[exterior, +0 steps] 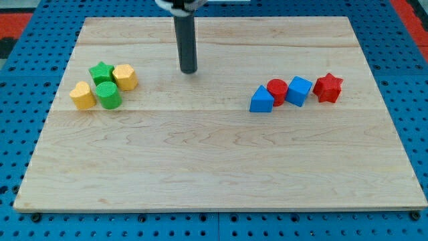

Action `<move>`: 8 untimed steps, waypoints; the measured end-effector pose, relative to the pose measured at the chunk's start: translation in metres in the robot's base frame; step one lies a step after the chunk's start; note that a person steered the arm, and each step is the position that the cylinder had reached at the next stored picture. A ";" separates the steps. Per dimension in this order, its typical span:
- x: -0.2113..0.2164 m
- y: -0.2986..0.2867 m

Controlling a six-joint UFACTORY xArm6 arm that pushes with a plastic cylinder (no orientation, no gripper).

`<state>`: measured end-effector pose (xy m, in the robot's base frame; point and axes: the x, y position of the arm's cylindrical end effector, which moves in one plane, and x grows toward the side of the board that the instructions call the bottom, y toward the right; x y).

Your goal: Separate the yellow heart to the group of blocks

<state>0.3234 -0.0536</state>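
The yellow heart (83, 96) lies at the view's left, touching a green cylinder (108, 95). A green star (101, 72) and a yellow hexagon (125, 77) sit just above, all in one tight group. My tip (189, 70) stands on the board near the view's top centre, to the right of this group and apart from it, about a hand's width from the yellow hexagon.
At the view's right lies a row: a blue triangle (261, 100), a red cylinder (277, 88), a blue cube (299, 91) and a red star (328, 88). The wooden board (214, 174) is bordered by blue perforated surface.
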 end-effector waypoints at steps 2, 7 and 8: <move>-0.028 -0.048; 0.024 -0.167; 0.029 -0.171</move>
<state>0.3522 -0.2245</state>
